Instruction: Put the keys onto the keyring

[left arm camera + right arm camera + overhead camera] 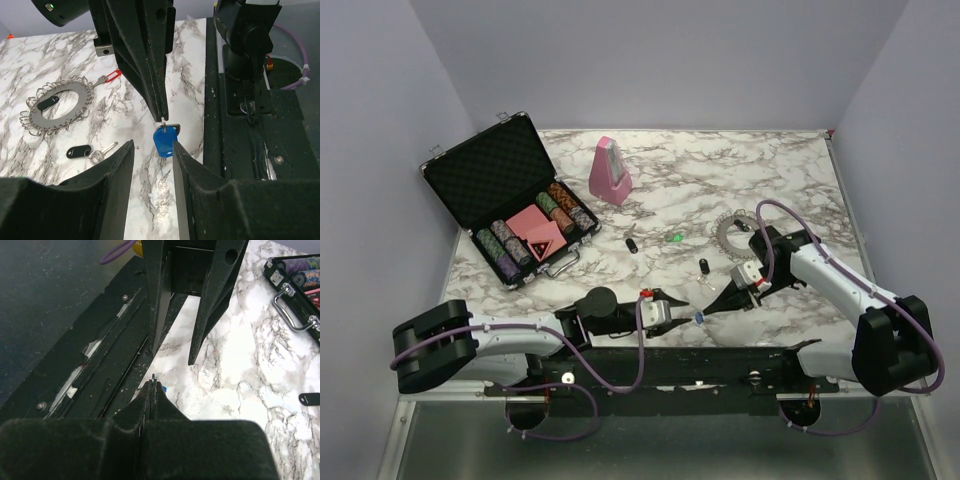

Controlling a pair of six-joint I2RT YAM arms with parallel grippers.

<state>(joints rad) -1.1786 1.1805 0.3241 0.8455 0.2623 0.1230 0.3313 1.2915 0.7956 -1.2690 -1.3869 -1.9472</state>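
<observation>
My right gripper point(707, 314) point(163, 117) point(153, 383) is shut on the small split ring of a blue-capped key point(165, 140) point(699, 318), which hangs well above the marble near the front edge. My left gripper point(676, 311) point(153, 144) stands open, its fingertips point(129, 146) just short of the blue cap without touching it. The keyring point(734, 232) point(60, 102), a silvery disc with a loopy rim, lies flat further back, a black-capped key point(47, 103) inside it and a red-capped key point(111, 76) at its edge. Another black-capped key point(80, 151) point(703, 266) lies loose between the ring and the grippers.
An open poker-chip case point(505, 200) point(299, 277) sits at the back left and a pink metronome point(609, 172) behind the middle. A third black-capped key point(631, 244) and a small green piece point(676, 238) lie mid-table. The black base rail point(720, 360) runs along the near edge.
</observation>
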